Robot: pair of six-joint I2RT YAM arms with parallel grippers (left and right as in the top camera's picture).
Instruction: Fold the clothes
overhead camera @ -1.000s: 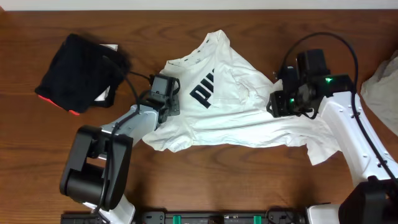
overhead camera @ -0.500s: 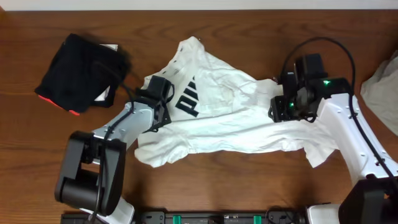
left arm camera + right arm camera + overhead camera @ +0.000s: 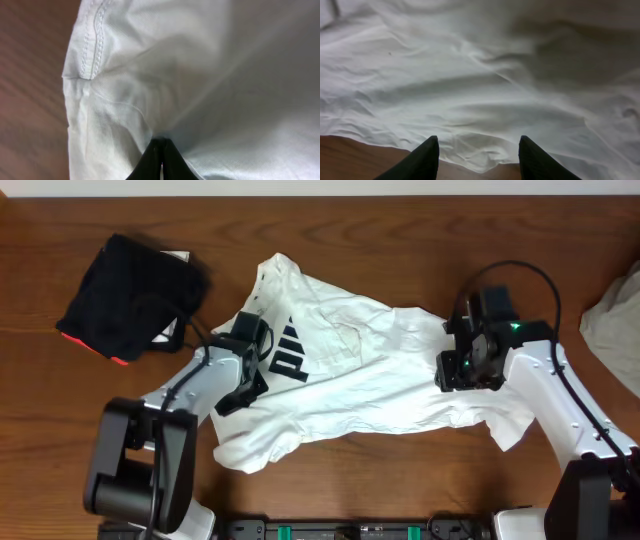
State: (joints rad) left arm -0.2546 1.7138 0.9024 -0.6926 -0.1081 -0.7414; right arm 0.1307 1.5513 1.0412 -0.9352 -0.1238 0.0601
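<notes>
The white T-shirt lies crumpled across the middle of the wooden table, with part of its black lettering showing near its left side. My left gripper is at the shirt's left edge and is shut on a fold of the white fabric; the pinch shows in the left wrist view, beside a stitched hem. My right gripper is over the shirt's right part. In the right wrist view it is open and empty above the shirt's edge.
A folded black garment with a red-orange edge lies at the back left, on a white card. A pale cloth lies at the right table edge. Bare wood runs along the front.
My left gripper has moved left and toward the front, dragging the shirt's left side with it, so the shirt is stretched wider. My right gripper has shifted slightly toward the front.
</notes>
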